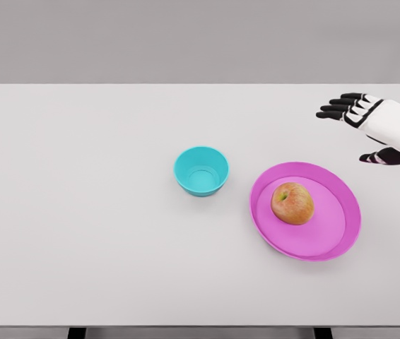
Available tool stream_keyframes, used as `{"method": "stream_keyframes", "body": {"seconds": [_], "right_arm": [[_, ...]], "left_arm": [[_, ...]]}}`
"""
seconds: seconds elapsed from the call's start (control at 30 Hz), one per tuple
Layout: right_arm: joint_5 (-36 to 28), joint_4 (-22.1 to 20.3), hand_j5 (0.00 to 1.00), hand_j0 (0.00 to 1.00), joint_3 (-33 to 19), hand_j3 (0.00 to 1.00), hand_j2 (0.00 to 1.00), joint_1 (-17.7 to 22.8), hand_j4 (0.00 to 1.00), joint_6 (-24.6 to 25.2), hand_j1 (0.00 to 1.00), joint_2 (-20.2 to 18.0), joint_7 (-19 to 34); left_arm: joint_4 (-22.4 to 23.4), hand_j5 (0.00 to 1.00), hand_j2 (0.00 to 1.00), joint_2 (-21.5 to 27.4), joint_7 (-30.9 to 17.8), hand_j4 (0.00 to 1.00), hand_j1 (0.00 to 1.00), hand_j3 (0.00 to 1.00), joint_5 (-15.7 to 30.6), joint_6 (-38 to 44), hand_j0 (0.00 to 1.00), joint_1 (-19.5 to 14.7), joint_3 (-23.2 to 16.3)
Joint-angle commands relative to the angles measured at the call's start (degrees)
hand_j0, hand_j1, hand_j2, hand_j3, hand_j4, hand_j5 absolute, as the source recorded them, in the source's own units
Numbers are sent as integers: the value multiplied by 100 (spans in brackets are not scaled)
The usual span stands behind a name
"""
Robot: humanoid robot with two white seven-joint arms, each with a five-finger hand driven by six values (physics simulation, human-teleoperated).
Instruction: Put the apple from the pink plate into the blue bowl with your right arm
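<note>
A red-yellow apple (292, 203) lies on the pink plate (331, 244) at the right of the white table. The blue bowl (201, 170) stands empty just left of the plate, a small gap between them. My right hand (359, 131) hovers up and to the right of the plate, well apart from the apple, its black fingers (336, 108) stretched out to the left and the thumb lower down. It is open and holds nothing. The left arm does not show.
The white table (80, 212) spans the whole view, its front edge near the bottom. A grey wall is behind it.
</note>
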Motion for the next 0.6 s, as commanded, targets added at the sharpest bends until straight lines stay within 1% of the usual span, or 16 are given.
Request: {"method": "stream_keyframes", "body": {"seconds": [0.0, 0.07, 0.1, 0.17, 0.2, 0.23, 0.3, 0.4, 0.47, 0.5, 0.53, 0.57], "right_arm": [[-66, -25, 100, 100, 12, 100, 100, 0, 100, 8, 100, -22, -8], [-66, -16, 100, 100, 73, 100, 100, 70, 100, 8, 100, -40, -17], [-66, -69, 100, 100, 380, 100, 100, 79, 100, 8, 100, -84, -17], [-13, -139, 100, 100, 460, 100, 100, 88, 100, 8, 100, -171, 53], [-13, -174, 100, 100, 451, 100, 100, 70, 100, 8, 100, -189, 614], [-13, -324, 100, 100, 442, 100, 100, 35, 100, 8, 100, -181, 1168], [-40, -465, 100, 100, 416, 100, 100, -35, 100, 8, 100, -163, 2055], [-49, -482, 100, 100, 477, 100, 100, -123, 100, 8, 100, -119, 2103], [-49, -474, 100, 100, 539, 100, 100, -298, 100, 8, 100, -31, 2103], [-49, -465, 100, 100, 740, 100, 100, -474, 100, 8, 100, 21, 2103], [-49, -456, 100, 100, 1084, 100, 100, -720, 100, 8, 100, 92, 2103], [-49, -456, 100, 100, 1189, 100, 100, -756, 100, 8, 100, 127, 2103]], "left_arm": [[0, 100, 100, 0, -1, 100, 100, 100, 2, -2, 100, 0, 0], [0, 100, 100, 0, -1, 100, 100, 100, 2, -2, 100, 0, 0], [0, 100, 100, 0, -1, 100, 100, 100, 2, -2, 100, 0, 0], [0, 100, 100, 0, -1, 100, 100, 100, 2, -2, 100, 0, 0], [0, 100, 100, 0, -1, 100, 100, 100, 2, 7, 100, 0, 0], [0, 100, 100, 0, -1, 100, 100, 100, 2, -2, 100, 0, 0], [0, 100, 100, 0, -1, 100, 100, 100, 2, 7, 100, 0, 0], [0, 100, 100, 0, -1, 100, 100, 100, 2, -2, 100, 0, 0], [0, 100, 100, 0, -1, 100, 100, 100, 2, -2, 100, 0, 0], [0, 100, 100, 0, -1, 100, 100, 100, 2, -2, 100, 0, 0], [0, 100, 100, 0, -1, 100, 100, 100, 2, -2, 100, 0, 0], [0, 100, 100, 0, -1, 100, 100, 100, 2, -2, 100, 0, 0]]}}
